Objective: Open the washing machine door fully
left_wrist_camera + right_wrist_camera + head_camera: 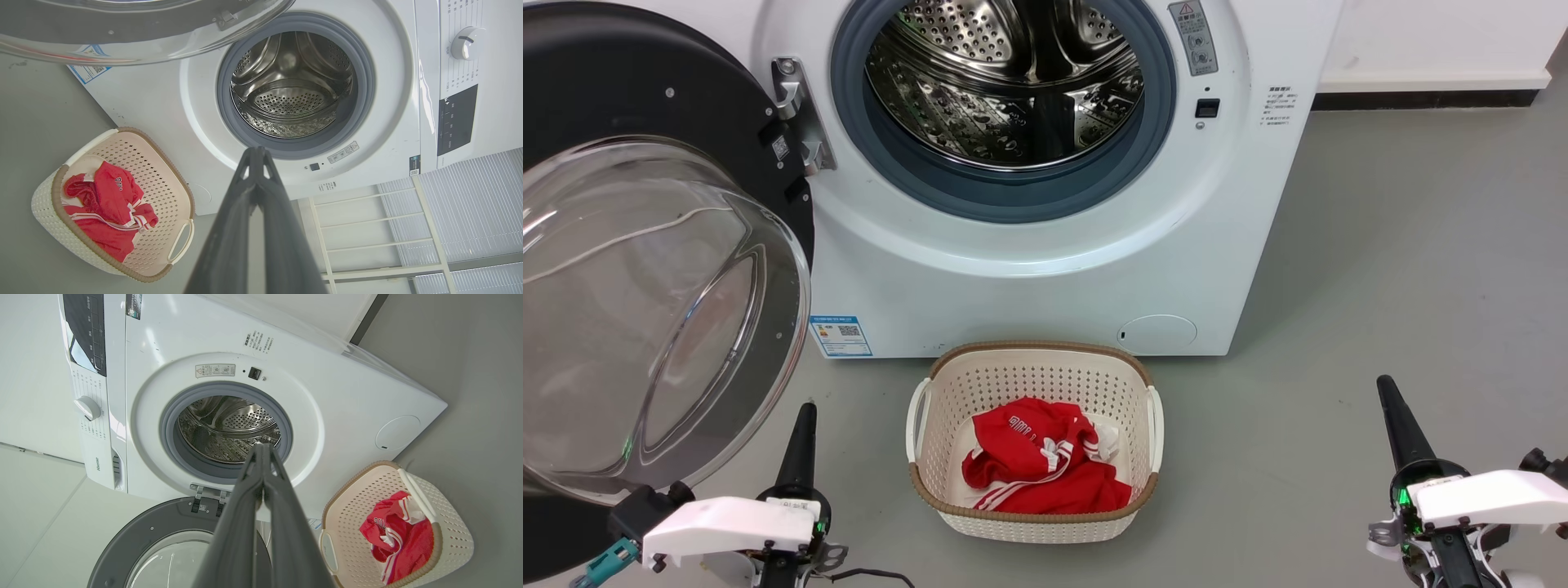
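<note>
- Tools: left tool (805, 412) and right tool (1385, 388), each with fingers pressed together, holding nothing; both low and near.
- Washing machine door (662, 278): stands wide open at left on its hinge, lower rim just beside left tool.
- Drum (1013, 82): mouth fully uncovered; opening judged complete or nearly so.
- Washing machine (1013, 278): far centre.
- Laundry basket (1037, 349): on floor (1380, 286) between tools; open floor at right.

I am seeing the washing machine door (662, 269) glossy black with smooth clear glass, the drum (1005, 90) shining steel.
</note>
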`<state>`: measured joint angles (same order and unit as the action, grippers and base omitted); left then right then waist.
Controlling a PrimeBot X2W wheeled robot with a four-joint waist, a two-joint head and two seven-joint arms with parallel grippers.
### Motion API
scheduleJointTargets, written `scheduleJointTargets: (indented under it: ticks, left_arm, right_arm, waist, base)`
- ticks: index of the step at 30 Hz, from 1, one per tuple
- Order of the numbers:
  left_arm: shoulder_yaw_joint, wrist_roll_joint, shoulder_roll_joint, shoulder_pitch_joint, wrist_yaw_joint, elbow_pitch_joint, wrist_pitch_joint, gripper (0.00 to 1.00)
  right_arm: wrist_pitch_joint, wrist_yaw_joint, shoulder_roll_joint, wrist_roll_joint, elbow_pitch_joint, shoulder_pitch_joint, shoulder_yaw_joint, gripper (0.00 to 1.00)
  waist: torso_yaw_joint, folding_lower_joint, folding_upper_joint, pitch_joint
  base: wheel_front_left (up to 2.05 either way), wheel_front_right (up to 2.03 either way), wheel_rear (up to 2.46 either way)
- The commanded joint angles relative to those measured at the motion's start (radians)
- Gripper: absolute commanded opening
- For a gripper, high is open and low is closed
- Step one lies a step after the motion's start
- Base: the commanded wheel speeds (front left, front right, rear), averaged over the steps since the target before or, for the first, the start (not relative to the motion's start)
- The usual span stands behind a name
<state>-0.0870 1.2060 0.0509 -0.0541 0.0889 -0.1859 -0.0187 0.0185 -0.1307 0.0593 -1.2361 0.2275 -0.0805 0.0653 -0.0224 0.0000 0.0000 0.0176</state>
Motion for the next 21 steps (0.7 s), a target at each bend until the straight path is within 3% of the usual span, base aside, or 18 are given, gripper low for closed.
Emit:
scheduleJointTargets:
  ticks: [1, 21]
  left_arm:
    - [-0.005, 0.026, 0.001, -0.025, 0.008, 0.002, -0.006, 0.0]
    - [-0.016, 0.203, 0.0, -0.042, 0.026, -0.028, -0.049, 0.0]
  right_arm:
    - [0.006, 0.0, 0.005, -0.028, -0.003, -0.018, 0.004, 0.0]
    - [0.044, 0.0, 0.003, -0.197, 0.007, -0.027, 0.019, 0.0]
  waist:
    - [0.001, 0.0, 0.0, 0.0]
    - [0.01, 0.0, 0.0, -0.006]
  base:
    - [0.0, 0.0, 0.0]
    - [0.0, 0.0, 0.0]
